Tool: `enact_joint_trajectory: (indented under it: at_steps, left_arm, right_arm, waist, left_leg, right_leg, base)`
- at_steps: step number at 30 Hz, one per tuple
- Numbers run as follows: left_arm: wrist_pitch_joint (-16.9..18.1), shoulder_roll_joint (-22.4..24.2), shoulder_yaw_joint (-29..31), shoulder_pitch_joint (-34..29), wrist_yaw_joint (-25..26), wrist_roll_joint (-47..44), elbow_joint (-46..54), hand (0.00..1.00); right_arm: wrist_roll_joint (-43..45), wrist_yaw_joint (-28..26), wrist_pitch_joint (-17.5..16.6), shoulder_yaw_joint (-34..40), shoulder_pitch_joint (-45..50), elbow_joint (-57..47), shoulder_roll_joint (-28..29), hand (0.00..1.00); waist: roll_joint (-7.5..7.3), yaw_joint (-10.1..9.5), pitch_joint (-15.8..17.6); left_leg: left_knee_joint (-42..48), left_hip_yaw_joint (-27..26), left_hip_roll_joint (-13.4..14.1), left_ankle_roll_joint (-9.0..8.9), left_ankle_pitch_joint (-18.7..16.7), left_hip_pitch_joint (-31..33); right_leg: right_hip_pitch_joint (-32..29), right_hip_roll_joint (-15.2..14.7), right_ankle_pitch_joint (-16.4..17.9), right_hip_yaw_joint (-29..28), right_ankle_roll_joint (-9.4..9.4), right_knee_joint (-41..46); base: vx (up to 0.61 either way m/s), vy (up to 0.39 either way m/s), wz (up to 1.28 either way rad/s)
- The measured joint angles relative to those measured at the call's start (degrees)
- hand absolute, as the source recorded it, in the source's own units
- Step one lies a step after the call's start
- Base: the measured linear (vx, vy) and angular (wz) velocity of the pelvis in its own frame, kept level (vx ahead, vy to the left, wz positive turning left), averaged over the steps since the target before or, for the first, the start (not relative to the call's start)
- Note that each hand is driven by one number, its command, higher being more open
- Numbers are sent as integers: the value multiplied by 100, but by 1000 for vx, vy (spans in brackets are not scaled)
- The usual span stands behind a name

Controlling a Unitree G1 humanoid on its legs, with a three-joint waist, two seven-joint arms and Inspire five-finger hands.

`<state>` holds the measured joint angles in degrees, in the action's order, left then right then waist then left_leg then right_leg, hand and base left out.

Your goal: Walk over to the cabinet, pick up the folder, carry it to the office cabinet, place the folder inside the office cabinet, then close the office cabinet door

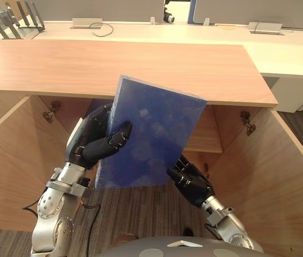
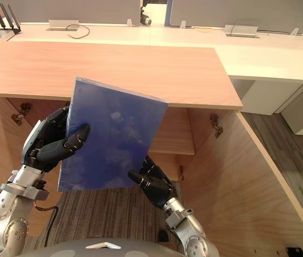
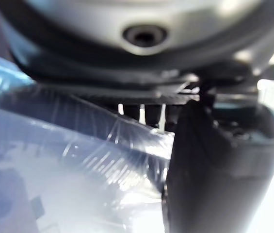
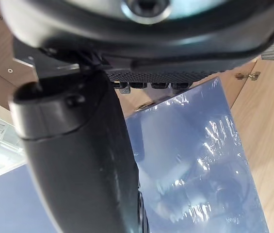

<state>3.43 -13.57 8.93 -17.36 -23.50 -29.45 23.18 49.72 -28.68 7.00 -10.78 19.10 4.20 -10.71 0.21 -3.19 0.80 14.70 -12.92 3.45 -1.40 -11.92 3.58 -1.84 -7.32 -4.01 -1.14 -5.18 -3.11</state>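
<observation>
**Folder held in both hands before the open office cabinet**

The left hand [image 1: 100,142] is clamped on the folder [image 1: 151,134]. Its thumb is curled over the front face near the left edge, and its fingers are wrapped behind. The right hand [image 2: 152,184] is closed on the lower right corner, with the thumb tip laid on the front and the fingers tucked behind. The folder is thus carried clear of everything, upright and slightly tilted, just in front of the cabinet's opening and not yet inside.

The folder is a flat, rectangular blue slab, wrapped in clear film that is creased and glossy in the wrist views. It is judged stiff and fairly light, since no sag is seen between the two grips. The film is likely to be slippery, so a hold across an edge, thumb against fingers, is better trusted than a flat press. The corners are best kept away from the woodwork.

Beyond the folder, the office cabinet [image 1: 231,144] is seen in pale wood-grain laminate, with a broad flat top [image 1: 140,69]. An inner shelf [image 1: 205,136] and metal hinges [image 1: 246,122] are visible, and the doors [image 1: 280,176] are swung wide to either side. Striped grey carpet [image 1: 140,209] is laid below. A white bench [image 1: 280,59] is set behind the cabinet.
</observation>
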Motion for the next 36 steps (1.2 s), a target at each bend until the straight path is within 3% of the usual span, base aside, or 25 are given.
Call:
enact_joint_trajectory:
  at_steps: [8,16,20,21,27,36]
  left_arm:
    - [2,-224,-156,44,-61,-191,0,0]
    - [8,-548,-378,122,-125,-217,195,0]
    - [64,-547,-414,120,-217,-368,216,0]
    - [93,-547,-414,119,-217,-427,216,0]
    - [309,-598,-442,-37,-223,-859,222,0]
    - [382,-735,-474,-586,-208,-2089,132,0]
  right_arm:
    - [-128,53,-146,-382,-551,513,-151,100]
    - [-449,202,-128,-638,-967,501,-509,100]
    - [-455,326,-128,-577,-1094,445,-523,100]
    - [-456,351,-128,-543,-1116,390,-524,0]
    - [-775,711,-128,-504,-1308,108,-528,0]
    - [-824,703,-132,-589,-1341,-446,-977,0]
  waist:
    - [-31,-114,7]
    - [-213,-231,32]
    - [-227,-247,31]
    - [-230,-276,31]
    - [-239,-296,26]
    - [-241,-307,15]
  left_leg:
    - [-50,58,-18,7,69,0]
    - [-108,174,-62,20,145,-2]
    - [-107,189,-94,39,157,-2]
    - [-105,190,-95,41,158,-1]
    - [-85,225,-94,36,160,1]
    - [-85,220,-85,23,154,22]
  right_leg:
    - [2,1,3,26,6,-8]
    - [37,-20,1,110,6,-7]
    - [46,-50,-2,128,1,5]
    - [47,-51,-2,129,1,10]
    - [74,-52,-1,169,2,11]
    - [88,-49,-11,167,-13,6]
  base:
    - [-14,-11,2]
    - [-25,-14,6]
    - [-36,7,3]
    - [-38,-2,1]
    - [-26,-9,3]
    - [0,0,0]
